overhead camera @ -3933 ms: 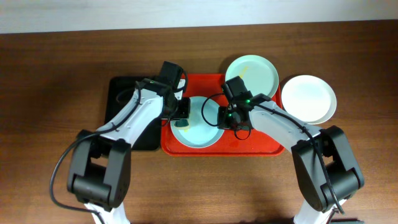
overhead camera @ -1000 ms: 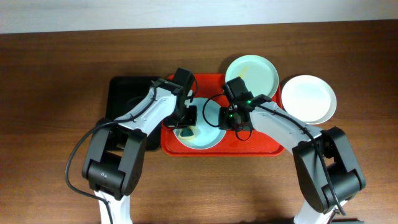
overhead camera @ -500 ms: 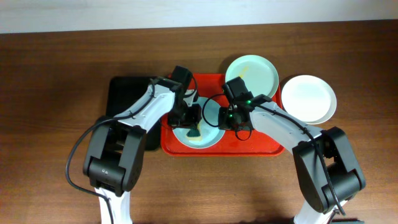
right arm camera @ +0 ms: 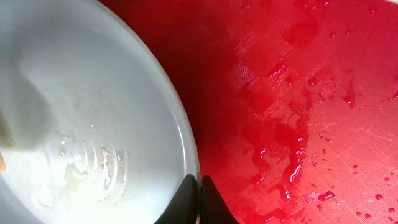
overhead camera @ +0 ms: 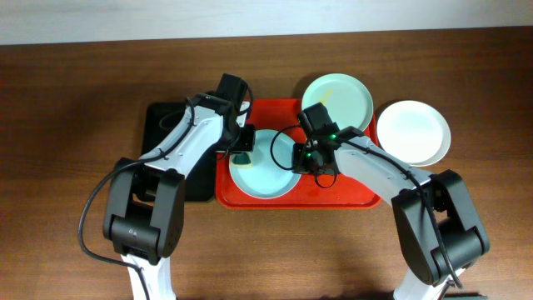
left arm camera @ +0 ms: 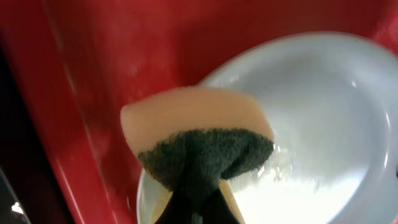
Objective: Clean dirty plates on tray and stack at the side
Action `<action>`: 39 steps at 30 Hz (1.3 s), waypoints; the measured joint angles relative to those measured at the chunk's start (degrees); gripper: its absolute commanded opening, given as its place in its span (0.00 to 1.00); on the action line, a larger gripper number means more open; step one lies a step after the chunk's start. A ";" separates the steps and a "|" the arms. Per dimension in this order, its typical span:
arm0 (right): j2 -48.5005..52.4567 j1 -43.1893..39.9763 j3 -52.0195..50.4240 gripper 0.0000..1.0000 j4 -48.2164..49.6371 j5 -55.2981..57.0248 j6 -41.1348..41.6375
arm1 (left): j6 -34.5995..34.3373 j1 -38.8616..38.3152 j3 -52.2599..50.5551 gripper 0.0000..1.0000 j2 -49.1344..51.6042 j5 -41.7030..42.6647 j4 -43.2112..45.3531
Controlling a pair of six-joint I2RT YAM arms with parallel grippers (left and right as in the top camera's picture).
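A pale blue plate (overhead camera: 266, 171) lies wet on the red tray (overhead camera: 350, 190). My left gripper (overhead camera: 242, 154) is shut on a yellow sponge (left arm camera: 193, 115) with a dark green scouring side, which rests at the plate's (left arm camera: 323, 112) left rim. In the left wrist view the left gripper (left arm camera: 198, 210) shows only as dark tips under the sponge. My right gripper (overhead camera: 299, 159) is shut on the plate's right rim; the right wrist view shows the right gripper (right arm camera: 199, 190) pinching that rim (right arm camera: 189, 149). A mint green plate (overhead camera: 337, 100) lies at the tray's back right corner. A white plate (overhead camera: 414, 132) lies on the table to the right.
A smaller black tray (overhead camera: 171, 137) lies left of the red one, under my left arm. Water drops spot the red tray floor (right arm camera: 298, 106). Bare brown table (overhead camera: 75, 125) lies on all sides.
My left gripper has drawn the sponge back from the middle of the pale blue plate to its left rim. The right gripper has kept its hold on the right rim.
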 measured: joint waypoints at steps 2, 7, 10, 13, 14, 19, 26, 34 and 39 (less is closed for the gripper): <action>0.00 0.00 0.00 0.04 0.02 -0.02 -0.02 | 0.00 -0.13 0.00 0.00 0.00 -0.61 0.52; 0.00 0.00 0.00 0.04 0.13 0.00 -0.07 | -0.07 -1.36 0.22 0.00 1.95 -1.11 1.64; 0.00 0.00 0.00 0.04 0.13 0.02 -0.02 | -0.07 -2.12 0.72 0.00 3.82 -0.87 1.97; 0.00 0.00 0.00 0.04 0.09 0.02 -0.04 | -0.07 -2.64 1.01 0.00 4.00 -0.61 2.01; 0.00 -0.02 -0.04 0.04 0.11 0.04 -0.02 | -0.07 -2.99 1.18 0.00 4.20 -0.63 2.05; 0.00 -0.02 -0.15 0.04 0.00 0.17 -0.02 | -0.57 -4.20 1.51 0.00 4.63 0.07 2.73; 0.00 -0.02 -0.15 0.04 -0.04 0.22 -0.04 | -1.05 -4.87 1.51 0.00 6.10 14.25 5.64; 0.00 -0.02 -0.17 0.04 -0.04 0.22 -0.02 | -0.90 -5.38 1.51 0.00 7.13 21.05 6.47; 0.00 0.00 -0.20 0.05 0.35 -0.20 -0.07 | -0.90 -6.36 1.44 0.00 4.50 11.30 3.89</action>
